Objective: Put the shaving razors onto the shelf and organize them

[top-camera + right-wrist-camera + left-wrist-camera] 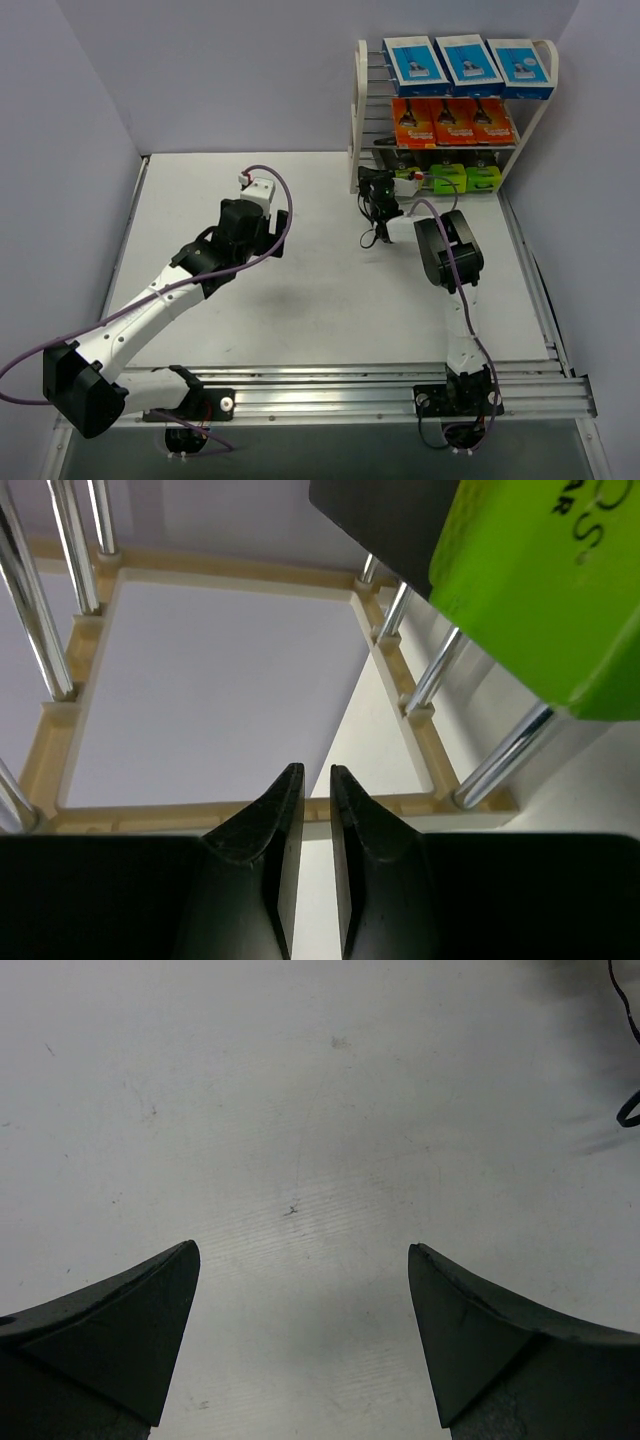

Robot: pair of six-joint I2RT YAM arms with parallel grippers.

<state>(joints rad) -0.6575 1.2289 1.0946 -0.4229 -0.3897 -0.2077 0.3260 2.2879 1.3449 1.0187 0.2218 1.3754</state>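
White counter (300, 300), lilac walls. Cream plastic shelf with silvery rods (357, 100) holds blue-and-white razor packs (468, 62) on top tier, orange razor packs (452, 120) on middle tier. Right tool (310, 775) almost pressed together, empty, at bottom tier beside black lime-ended razor pack (530, 580). Left tool (302, 1248) spread over bare counter. Probably tidying: nudge pack square using closed tips, avoid rods.

You see a flat white table top (320, 300) between plain pale lilac walls (250, 70) on three sides, a ribbed aluminium rail (330, 392) along its near edge.
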